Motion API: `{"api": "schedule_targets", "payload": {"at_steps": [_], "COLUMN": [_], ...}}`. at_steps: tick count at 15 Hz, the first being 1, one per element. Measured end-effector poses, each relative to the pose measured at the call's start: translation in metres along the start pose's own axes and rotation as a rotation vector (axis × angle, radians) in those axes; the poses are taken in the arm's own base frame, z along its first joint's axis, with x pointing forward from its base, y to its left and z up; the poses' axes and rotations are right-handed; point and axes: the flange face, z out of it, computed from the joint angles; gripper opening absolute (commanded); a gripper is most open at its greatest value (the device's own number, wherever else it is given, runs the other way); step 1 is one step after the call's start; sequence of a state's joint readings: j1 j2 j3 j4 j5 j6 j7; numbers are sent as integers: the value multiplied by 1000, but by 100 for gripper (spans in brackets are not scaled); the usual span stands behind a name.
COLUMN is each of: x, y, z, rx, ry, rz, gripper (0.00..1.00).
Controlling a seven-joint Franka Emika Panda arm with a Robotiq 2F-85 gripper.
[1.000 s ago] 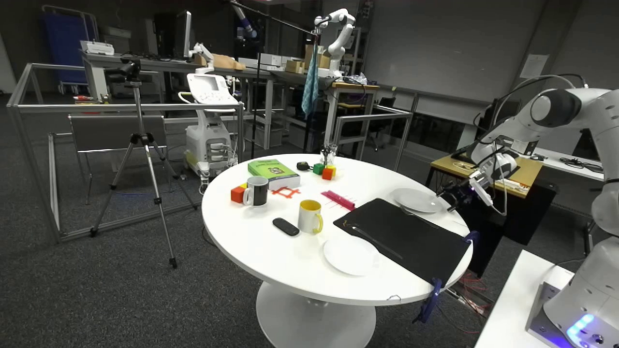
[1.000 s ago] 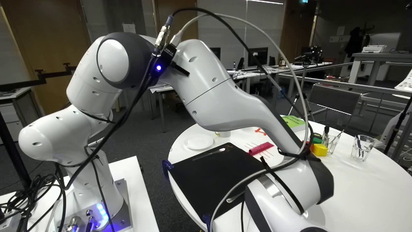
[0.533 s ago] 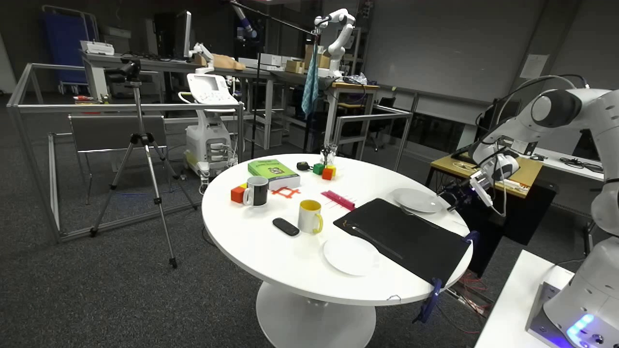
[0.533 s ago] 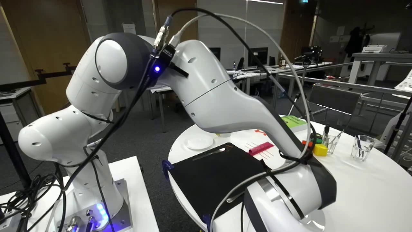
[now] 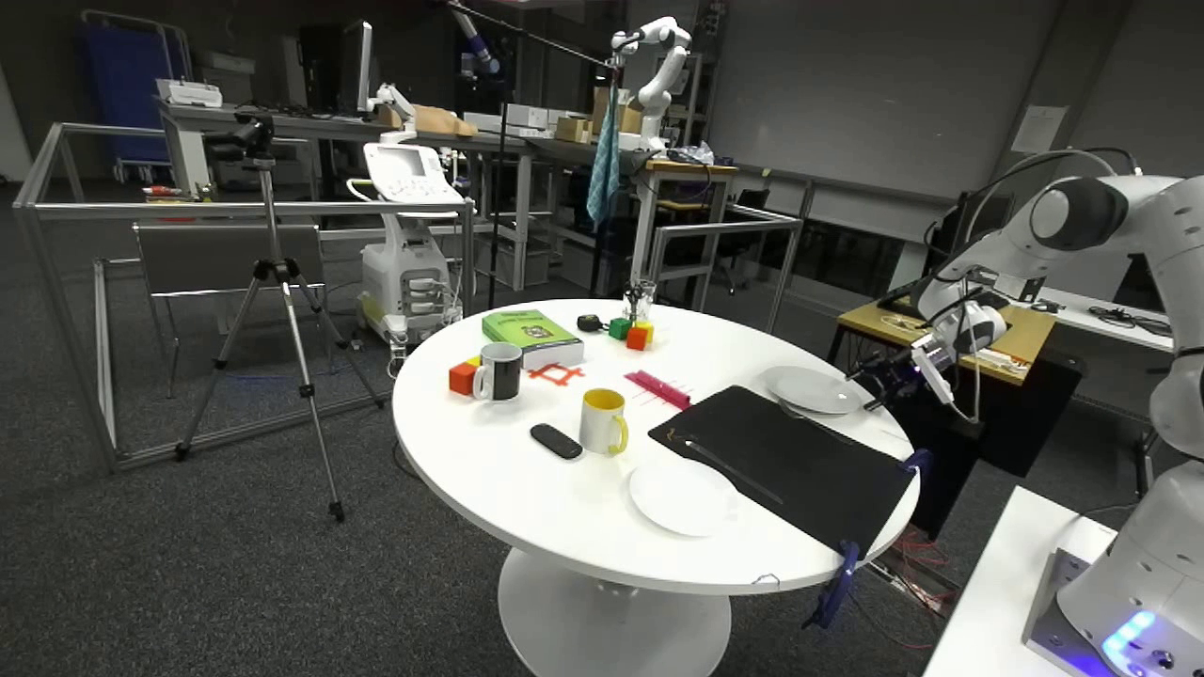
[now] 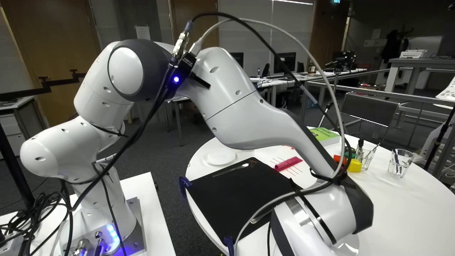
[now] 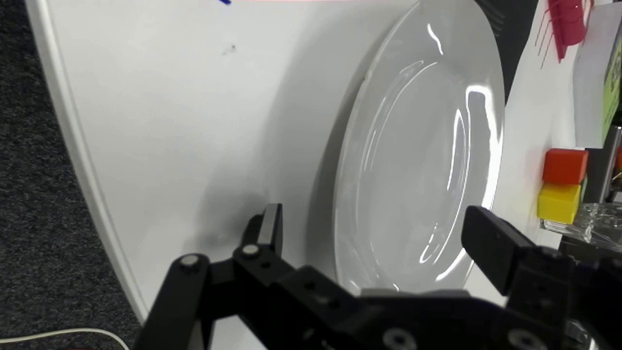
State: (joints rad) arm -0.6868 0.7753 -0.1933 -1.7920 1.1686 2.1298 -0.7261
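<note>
shifted slightly since a moment ago, the white arm point(image 6: 245, 106) hangs over the tabletop point(image 5: 564, 498). a black mat point(image 5: 828, 480) is clamped to it, probably against sliding; a white plate point(image 7: 413, 180) lies face up by the mat. the hand point(image 7: 375, 221) stands wide, gripping nothing, straddling the plate in the wrist view; contact is unclear.

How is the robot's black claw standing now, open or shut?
Open: in the wrist view, the gripper has its two fingers wide apart, and part of the white plate shows between them.
</note>
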Motion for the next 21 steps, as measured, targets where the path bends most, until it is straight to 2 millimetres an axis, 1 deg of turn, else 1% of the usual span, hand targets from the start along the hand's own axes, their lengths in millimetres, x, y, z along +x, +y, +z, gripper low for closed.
{"api": "schedule_targets", "payload": {"at_steps": [3, 4, 5, 7, 10, 12, 14, 15, 16, 17, 19, 20, 21], "x": [0, 1, 2, 4, 6, 6, 5, 4, 3, 3, 4, 4, 4], "y": [-1, -2, -2, -3, -2, 0, 3, 4, 5, 5, 4, 5, 5], "z": [3, 3, 4, 6, 10, 13, 17, 19, 20, 20, 17, 15, 14], "rx": [11, 14, 16, 22, 31, 36, 48, 58, 69, 89, 135, 148, 161], "ry": [-8, -9, -9, -7, -6, -7, -12, -17, -21, -23, -21, -18, -14], "rz": [-10, -13, -14, -18, -25, -28, -31, -33, -36, -39, -54, -64, -73], "gripper": [100, 91, 72, 59, 33, 20, 5, 0, 0, 3, 3, 1, 2]}}
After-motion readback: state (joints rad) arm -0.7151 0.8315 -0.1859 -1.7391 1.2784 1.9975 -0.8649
